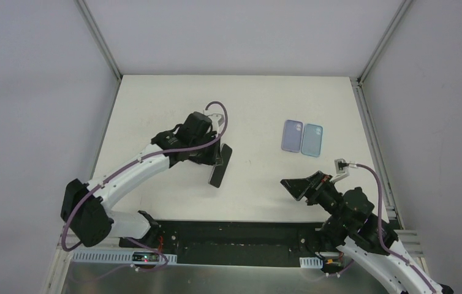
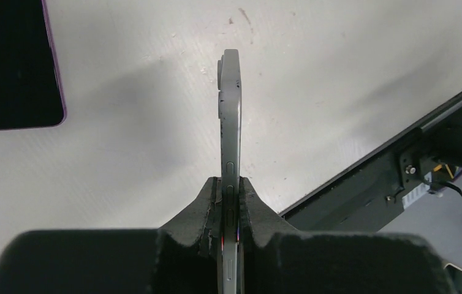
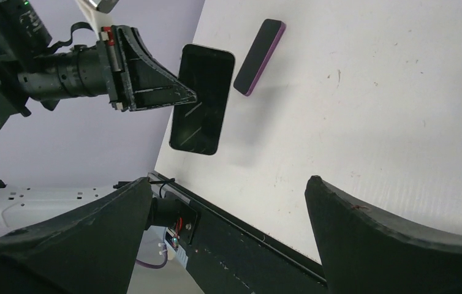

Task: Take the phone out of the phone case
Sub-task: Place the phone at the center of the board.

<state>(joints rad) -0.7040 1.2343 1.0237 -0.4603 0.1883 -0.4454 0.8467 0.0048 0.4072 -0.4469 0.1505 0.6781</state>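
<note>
The phone (image 2: 231,110) is gripped edge-on by the closed left pincer (image 2: 230,190) and seemingly lifted off the table (image 1: 155,110), and a second phone with a purple edge lies just beside it. The right pincer (image 3: 228,184) is spread wide with nothing held. No brand or writing can be read.

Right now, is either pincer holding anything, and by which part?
The left pincer clamps the phone, one finger on its front face and one on its back, at a long side edge. The right pincer is open and empty.
</note>
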